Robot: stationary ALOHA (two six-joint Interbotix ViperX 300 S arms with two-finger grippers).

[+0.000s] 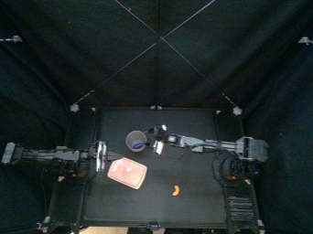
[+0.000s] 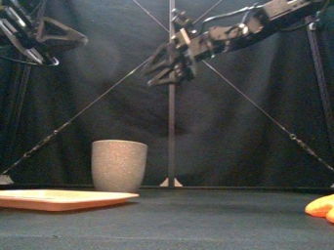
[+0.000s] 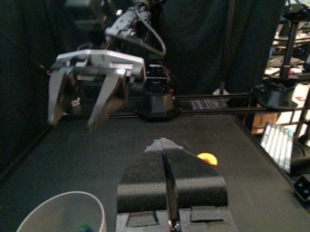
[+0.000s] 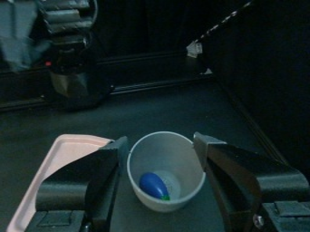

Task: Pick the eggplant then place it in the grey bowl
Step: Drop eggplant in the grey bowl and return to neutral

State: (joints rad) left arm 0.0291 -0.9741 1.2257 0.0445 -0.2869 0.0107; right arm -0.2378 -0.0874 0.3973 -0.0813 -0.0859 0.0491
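The tall grey speckled cup [image 1: 135, 139] stands upright at the table's middle back, left of centre in the front view [image 2: 119, 165]. A small blue-purple eggplant toy [image 4: 154, 184] lies at its bottom. My right gripper [image 4: 161, 143] hangs open high above the cup, holding nothing; the front view shows the right gripper [image 2: 167, 70] well clear of the rim. My left gripper [image 3: 164, 145] is shut and empty, raised high at the table's left [image 1: 95, 157].
A flat pink tray [image 1: 127, 172] lies in front of the cup. An orange toy [image 1: 177, 191] sits near the front edge, right of the tray, also at the front view's right edge [image 2: 322, 206].
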